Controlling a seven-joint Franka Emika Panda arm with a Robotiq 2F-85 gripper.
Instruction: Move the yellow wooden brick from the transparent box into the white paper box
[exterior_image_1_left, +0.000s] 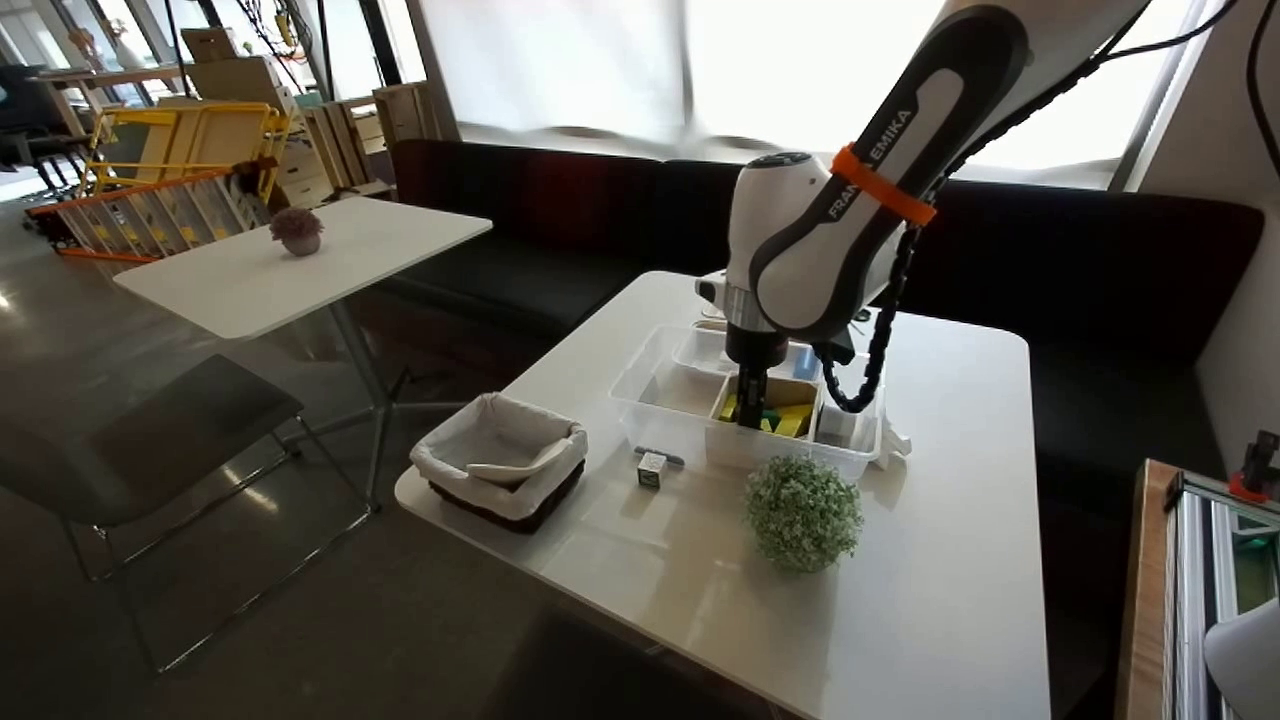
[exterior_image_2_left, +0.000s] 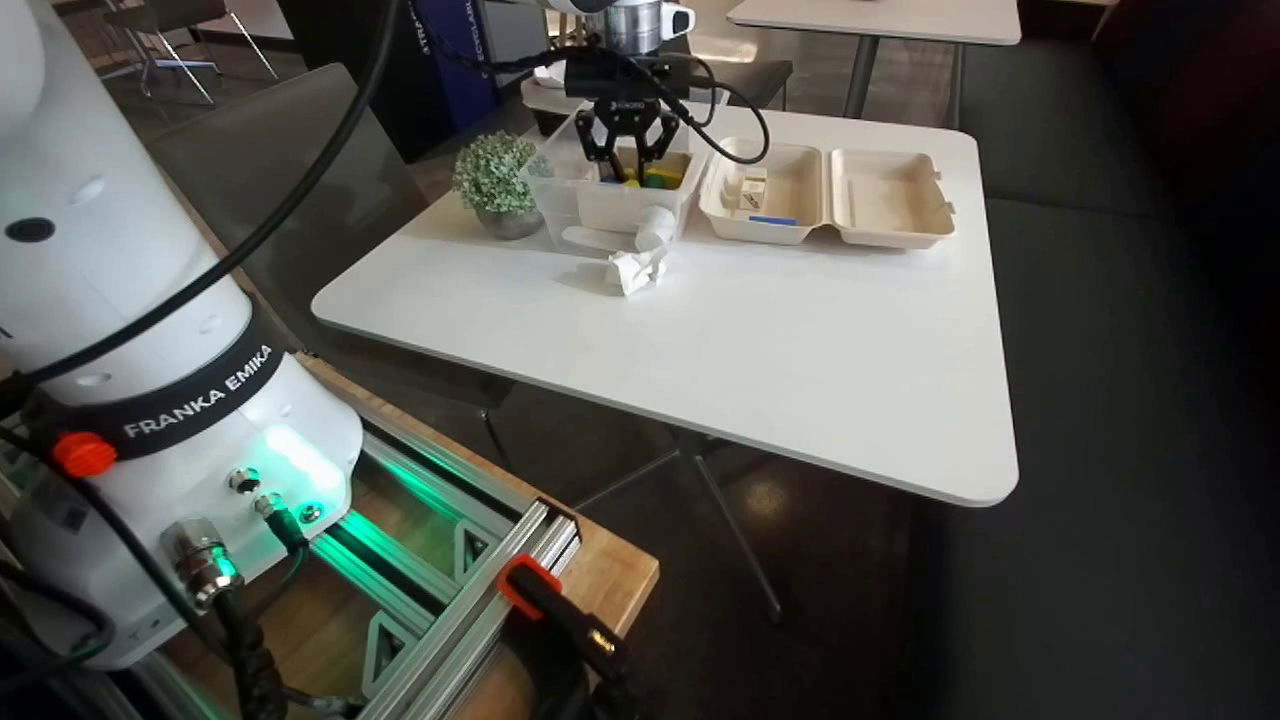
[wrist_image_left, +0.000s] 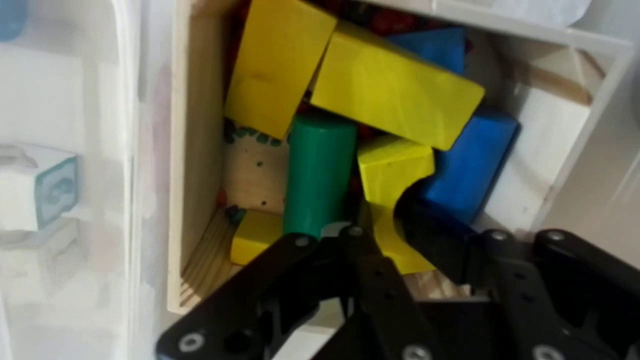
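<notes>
The gripper (wrist_image_left: 385, 215) reaches into a wooden box (wrist_image_left: 200, 125) inside the tub (exterior_image_1_left: 655, 425), walls close around. In an exterior view, broad table (exterior_image_2_left: 780, 350) runs from tub to edge; the open carton (exterior_image_2_left: 888, 198) stands beside the tub. The jaws are part-way apart, a yellow brick (wrist_image_left: 392, 175) in the box between them; whether gripped, I cannot tell. The arm (exterior_image_2_left: 195, 400) reads FRANKA EMIKA.

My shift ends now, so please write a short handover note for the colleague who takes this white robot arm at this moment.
Black two-finger gripper: inside the pale wooden inner box of the clear plastic tub, straddling a yellow wooden brick; firm grip cannot be confirmed.
Things: other yellow blocks lie near this brick; the off-white paper clamshell box stands open next to the tub.
Done: gripper positioned at the brick.
Left: check grip, lift, carry, release into the paper box.
</notes>
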